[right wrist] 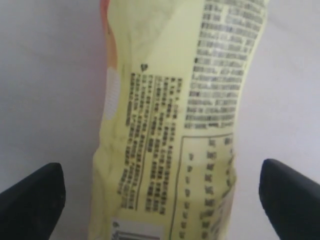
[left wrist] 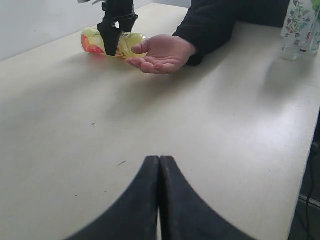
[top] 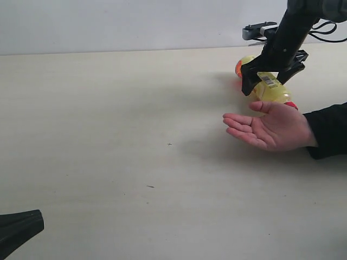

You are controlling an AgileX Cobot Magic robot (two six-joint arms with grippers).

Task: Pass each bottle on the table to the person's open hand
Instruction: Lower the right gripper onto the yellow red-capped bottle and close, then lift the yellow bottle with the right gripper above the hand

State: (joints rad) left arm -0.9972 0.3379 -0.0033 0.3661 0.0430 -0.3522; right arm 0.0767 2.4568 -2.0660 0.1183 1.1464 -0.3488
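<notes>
Plainly the right pincer (top: 264,84) is set for a grasp and has not made it. Its two fingers are spread wide, one on each side of the yellow bottle (top: 276,93), and the right wrist view shows bare counter (top: 135,108) between each finger and the bottle's sides. The bottle lies on its side directly beneath and between those fingers, label up, with its red cap at the end nearer the person. Because it lies flat, the pincer comes from above and straddles the body across its width. That looks like the surest hold on a round thing that could roll.

The person's open hand (top: 271,127) rests palm up just beside the right pincer, on the side of the bottle's capped end, with fingers spread to receive. It is close, I judge, so that the carry can be short: close, lift, shift over the palm, let go. The soft, creased body may give under the squeeze, so a grip near the middle seems wise.

The left pincer (left wrist: 159,165) is well apart from all this, its fingers pressed together and holding nothing, high over the counter. Far ahead of it stand a clear bottle with a green-leaf label (left wrist: 299,25) and another clear bottle (left wrist: 315,37) just beside, cut off by the frame. Both have yet to be handed over.
</notes>
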